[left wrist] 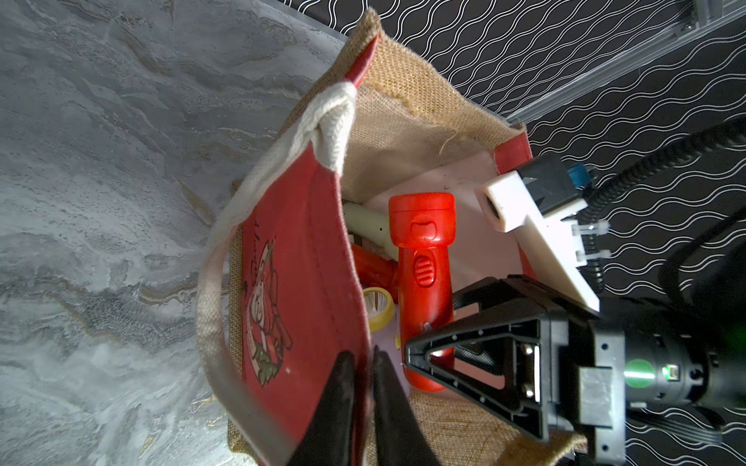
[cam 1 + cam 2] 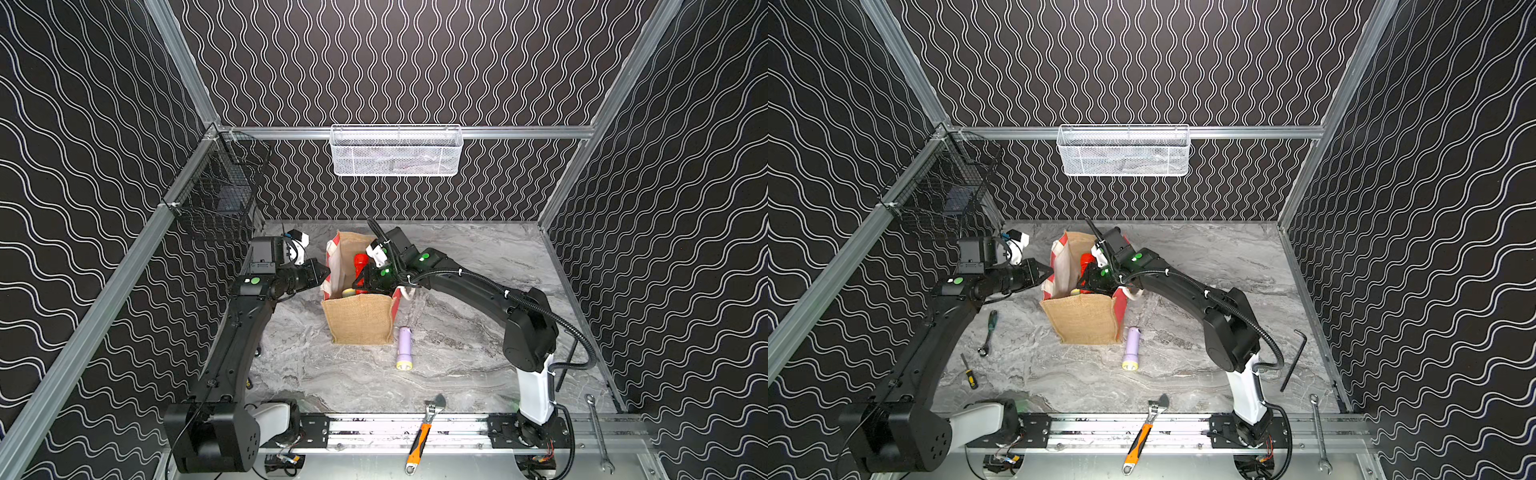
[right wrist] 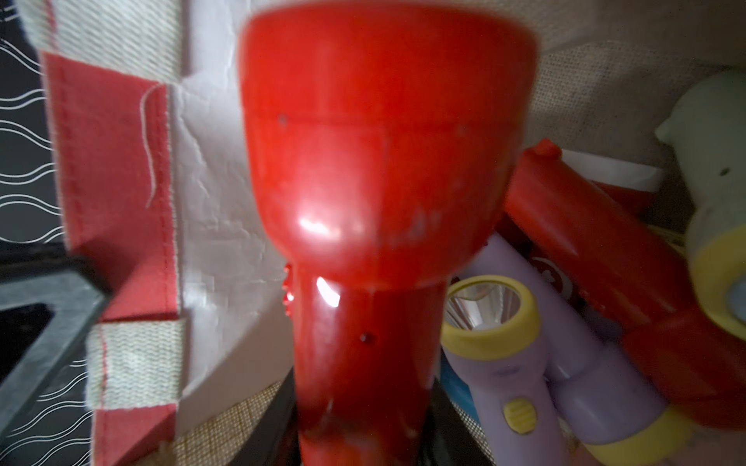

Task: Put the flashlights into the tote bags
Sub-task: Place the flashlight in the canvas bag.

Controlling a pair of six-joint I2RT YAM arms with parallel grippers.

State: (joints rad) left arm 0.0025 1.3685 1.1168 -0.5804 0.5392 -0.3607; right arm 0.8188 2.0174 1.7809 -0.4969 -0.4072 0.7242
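Centrally, tan tote bag [image 2: 359, 320] upright on the marble table [image 2: 457, 361], left gripper [image 2: 322, 270] pinching the bag's rim at 9 o'clock, right gripper [image 2: 361, 286] inside the mouth, clamped around a red flashlight [image 2: 360, 264], other flashlights [image 3: 504, 383] lying inside, lilac flashlight [image 2: 404, 348] on the table at the bag's 5 o'clock.

Both top views look down from high above the front rail [image 2: 415, 432], facing the back wall [image 2: 395, 62]. They take in the whole marble table [image 2: 478, 374] and both arms, so they share nearly everything (they are only slightly offset sideways). The left wrist camera looks along the left gripper [image 1: 363, 359], from close by, into the open mouth of the tote bag [image 1: 298, 242]. The right wrist camera sits inside that bag, almost against the red flashlight [image 3: 375, 161]. Both wrist views share that flashlight and the bag's white lining.
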